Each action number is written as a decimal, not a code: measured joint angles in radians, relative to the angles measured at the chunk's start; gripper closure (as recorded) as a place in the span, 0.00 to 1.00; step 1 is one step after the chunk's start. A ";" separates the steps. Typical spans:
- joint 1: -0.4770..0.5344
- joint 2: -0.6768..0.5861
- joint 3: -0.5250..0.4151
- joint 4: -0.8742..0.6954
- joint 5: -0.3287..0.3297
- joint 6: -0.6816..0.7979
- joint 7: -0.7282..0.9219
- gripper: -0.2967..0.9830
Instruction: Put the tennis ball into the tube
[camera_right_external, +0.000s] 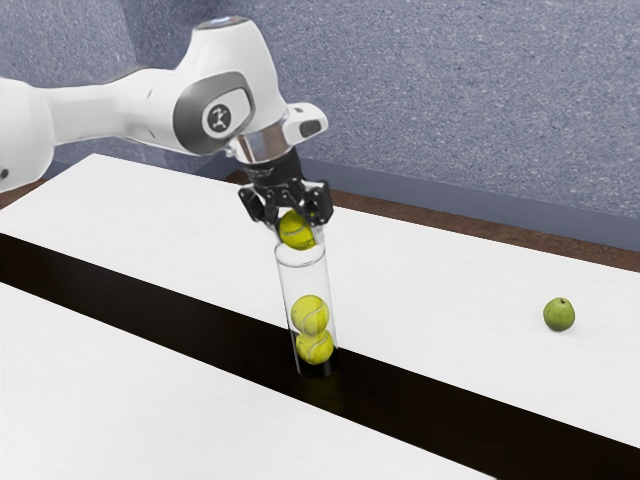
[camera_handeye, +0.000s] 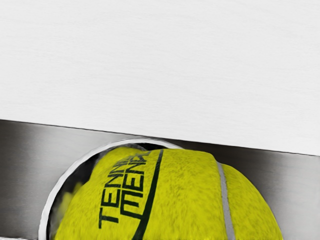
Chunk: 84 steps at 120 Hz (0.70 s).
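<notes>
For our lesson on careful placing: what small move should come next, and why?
Probably shift the held tennis ball slightly toward the visible side of the rim: it hangs over the tube but seems off-centre, covering the rim's other side in the wrist view.

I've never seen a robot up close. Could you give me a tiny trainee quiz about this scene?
1. How many tennis balls are inside the clear tube?
2. True or false: the ball in the gripper is already wholly inside the tube.
3. What rests on the table toward the exterior view's right? a) a mug b) a round green fruit c) a spoon

Key: 1 two; 2 false; 3 b
</notes>
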 joint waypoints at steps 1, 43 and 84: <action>0.000 0.000 0.000 0.000 0.000 0.000 -0.002 0.52; 0.014 -0.002 -0.007 -0.009 -0.026 0.014 -0.083 0.31; 0.081 -0.084 0.084 0.072 0.170 -0.107 -0.030 0.25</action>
